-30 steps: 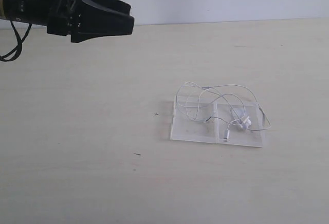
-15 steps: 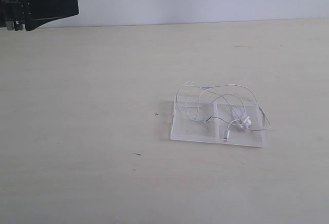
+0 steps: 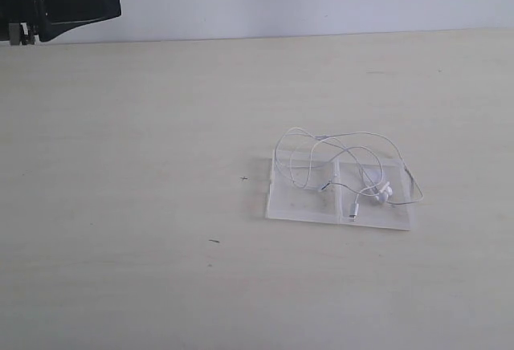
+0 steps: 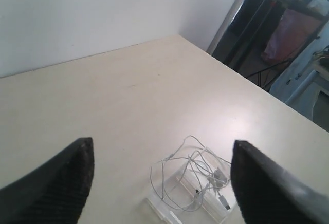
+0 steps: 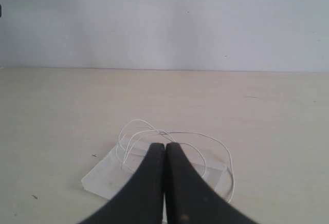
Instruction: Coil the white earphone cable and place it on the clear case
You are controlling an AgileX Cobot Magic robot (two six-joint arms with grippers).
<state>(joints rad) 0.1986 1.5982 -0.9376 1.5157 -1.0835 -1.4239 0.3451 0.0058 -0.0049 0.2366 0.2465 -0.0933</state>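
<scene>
Cable (image 3: 384, 192) lies in loose loops on the case (image 3: 301, 205). Right gripper (image 5: 164, 147), fingers pressed together, points right at the case and looks nearer. Left gripper (image 3: 115, 3), fingers spread, hangs well off.

Beige table (image 3: 144, 125), clear case (image 3: 301, 204) lying flat on it

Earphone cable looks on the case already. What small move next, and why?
Probably just park; the job looks done. The white earphone cable lies in loose loops on the clear case, one loop overhanging an edge. The left gripper is open and empty, far off; the right gripper is shut on nothing.
</scene>
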